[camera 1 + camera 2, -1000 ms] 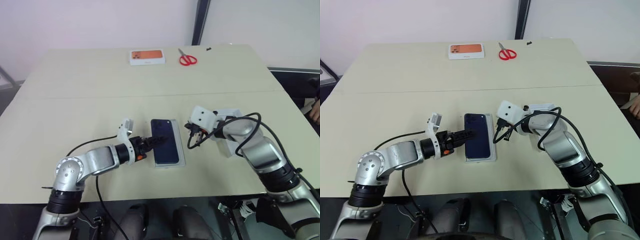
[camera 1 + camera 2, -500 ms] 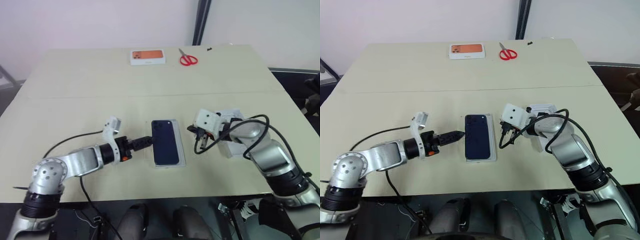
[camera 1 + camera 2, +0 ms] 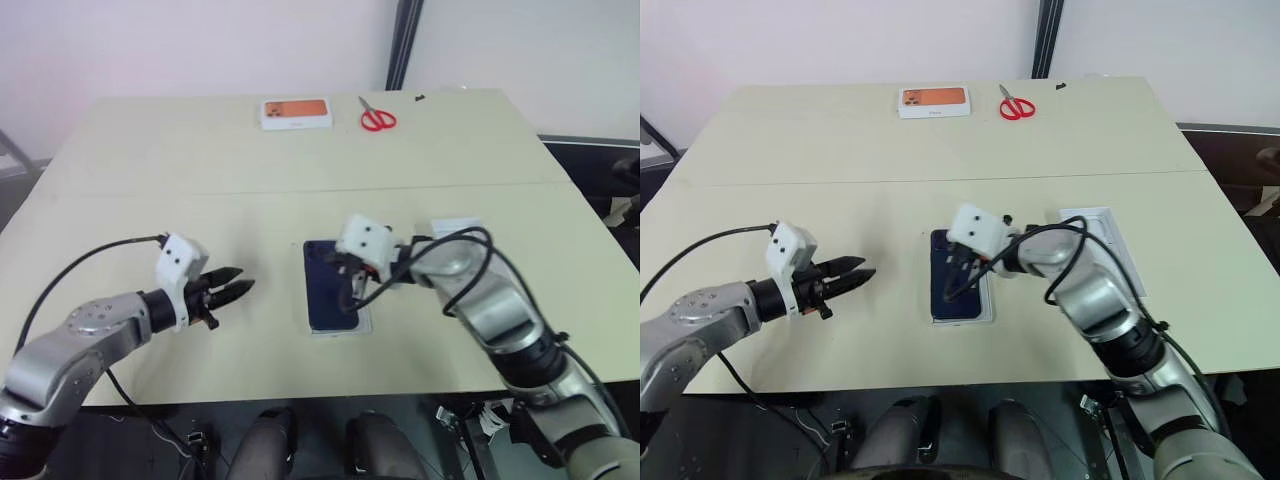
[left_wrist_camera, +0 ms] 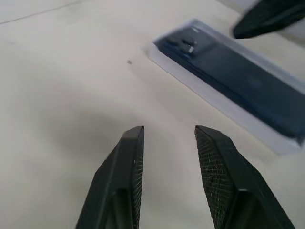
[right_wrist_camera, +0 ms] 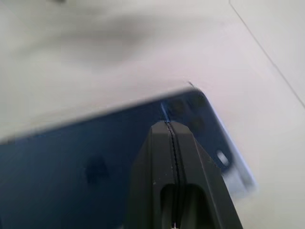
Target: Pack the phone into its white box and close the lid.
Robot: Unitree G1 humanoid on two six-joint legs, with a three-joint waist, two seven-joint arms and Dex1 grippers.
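- Right claw (image 3: pixel 958 283) is pressed fully closed, holding nothing, poised over the phone (image 3: pixel 962 295), which lies in the white box (image 3: pixel 962 318) near the front of the surface (image 3: pixel 840 140).
- Left claw (image 3: pixel 852 274) hangs partly open and empty, well to the left of the box.
- Best handling, I judge: use the closed tip as a pusher, press the phone flat near one corner, and check it sits level inside the rim before fetching the lid (image 3: pixel 1102 232), which lies to the right beyond the right arm.
- Whether the tip actually touches the phone is unclear; the wrist view probably shows it just above the glass.
- The right arm covers part of the lid and the phone's upper edge, so seating there cannot be judged.
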